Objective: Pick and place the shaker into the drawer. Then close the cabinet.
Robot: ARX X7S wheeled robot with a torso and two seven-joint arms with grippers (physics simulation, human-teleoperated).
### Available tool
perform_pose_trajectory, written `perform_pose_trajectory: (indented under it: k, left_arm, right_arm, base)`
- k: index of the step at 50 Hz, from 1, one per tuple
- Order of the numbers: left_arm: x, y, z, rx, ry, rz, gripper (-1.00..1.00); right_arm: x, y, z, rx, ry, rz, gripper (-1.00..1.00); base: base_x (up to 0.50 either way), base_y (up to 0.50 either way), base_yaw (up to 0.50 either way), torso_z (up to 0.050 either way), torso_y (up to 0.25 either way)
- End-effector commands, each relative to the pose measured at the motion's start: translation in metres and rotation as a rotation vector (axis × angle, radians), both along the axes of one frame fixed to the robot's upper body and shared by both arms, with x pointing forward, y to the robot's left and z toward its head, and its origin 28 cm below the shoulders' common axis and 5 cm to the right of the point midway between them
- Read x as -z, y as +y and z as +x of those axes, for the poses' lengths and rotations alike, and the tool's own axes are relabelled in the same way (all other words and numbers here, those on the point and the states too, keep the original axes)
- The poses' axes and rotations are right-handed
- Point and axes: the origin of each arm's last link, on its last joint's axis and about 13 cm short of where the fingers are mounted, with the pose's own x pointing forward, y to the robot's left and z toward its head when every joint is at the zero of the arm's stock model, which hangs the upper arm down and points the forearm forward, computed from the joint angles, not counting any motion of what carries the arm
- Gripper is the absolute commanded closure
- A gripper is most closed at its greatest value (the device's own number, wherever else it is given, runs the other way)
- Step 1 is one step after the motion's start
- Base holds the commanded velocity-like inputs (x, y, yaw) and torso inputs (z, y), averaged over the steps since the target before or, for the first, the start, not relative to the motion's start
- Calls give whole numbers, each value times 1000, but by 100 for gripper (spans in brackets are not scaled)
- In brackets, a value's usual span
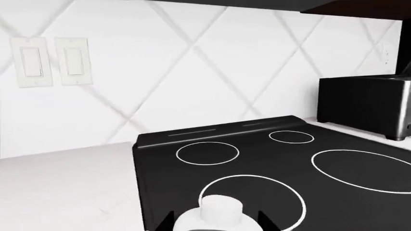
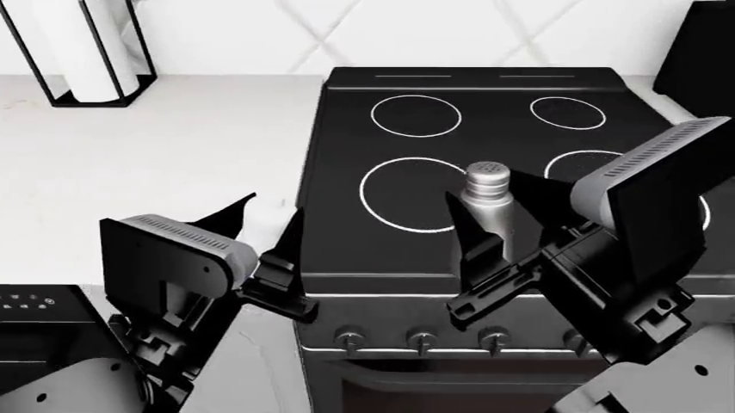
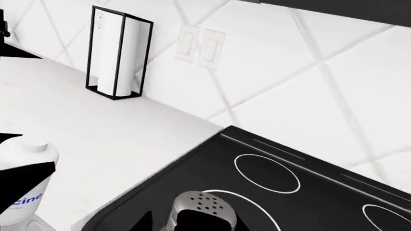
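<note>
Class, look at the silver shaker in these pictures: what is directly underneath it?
The shaker is held in the right gripper, at the front of the black stovetop. Its base is hidden by the right gripper, so contact cannot be seen.

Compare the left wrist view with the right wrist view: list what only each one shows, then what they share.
Only the left wrist view shows the dark toaster-like appliance on the counter beyond the stove, and a white-capped bottle seen between the left claw's fingers.

Only the right wrist view shows the paper towel holder, the silver shaker with its perforated cap between the right claw's fingers, and a white bottle at the edge.

Both show the black stove top with white burner rings, the wall switches, the tiled backsplash and the white counter.
</note>
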Motion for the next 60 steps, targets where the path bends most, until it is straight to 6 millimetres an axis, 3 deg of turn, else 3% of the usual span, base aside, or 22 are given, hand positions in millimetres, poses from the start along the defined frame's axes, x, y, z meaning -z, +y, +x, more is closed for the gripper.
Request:
perform_pose_trajectory:
  k: [1,60]
  left_arm:
    - [-1,0,-1,11,1,-13,100]
    - [6,-3,-2,22,19,-1,100]
  right_arm:
    - [-1,1,0,7,-3,-5,100]
    - [4,-2,-5,30,-3,23,100]
  base:
    - [2,-500,0,0,0]
    - [-212,-501,0,0,0]
